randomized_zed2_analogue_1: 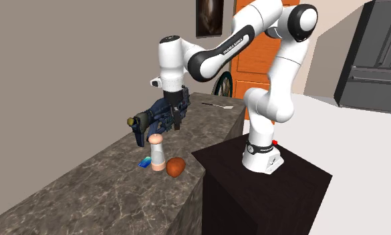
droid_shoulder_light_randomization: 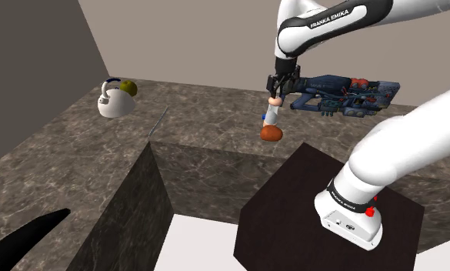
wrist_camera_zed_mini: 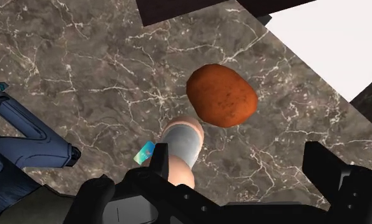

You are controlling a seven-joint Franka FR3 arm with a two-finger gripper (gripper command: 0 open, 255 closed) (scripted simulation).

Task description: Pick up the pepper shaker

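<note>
Tool (wrist_camera_zed_mini: pixel 236 151): all black, matte, blocky fingers standing well apart, gripping nothing. It hangs just above the pepper shaker (wrist_camera_zed_mini: pixel 181 149) without touching it; seen from the wrist, the shaker lies close against one finger rather than centred.

Pepper shaker: upright on the table (wrist_camera_zed_mini: pixel 82 70). Smooth pale grey-white cylinder body, pinkish-tan rounded cap and a base of the same colour.

Just beside it, toward the table edge: a rust-orange ovoid (wrist_camera_zed_mini: pixel 221 95), faintly speckled skin, dull finish. On the shaker's other side, almost touching the base: a small blue-green card-like chip (wrist_camera_zed_mini: pixel 145 153), glossy.

A little farther: a dark blue gun-shaped gadget (randomized_zed2_analogue_1: pixel 154 120), hard angular panels, lying on its side; red and pale details at one end in the shoulder view.

Table: dark grey-brown stone look, marbled with thin pale veins, polished. It runs in an L; the side faces carry the same stone pattern.

Stand (droid_shoulder_light_randomization: pixel 292 208): plain dark box set against the table edge. Arm link above reads "FRANKA EMIKA".

Far end of the table: a thin grey utensil (droid_shoulder_light_randomization: pixel 158 122) lying flat, then a white kettle (droid_shoulder_light_randomization: pixel 112 102) with a separate yellow-green ball behind it.

Room: taupe walls, white floor, orange door (randomized_zed2_analogue_1: pixel 244 63), dark framed picture (randomized_zed2_analogue_1: pixel 209 17), dark panelled cabinet (randomized_zed2_analogue_1: pixel 374 60). Black area at the shoulder view's lower left.
</note>
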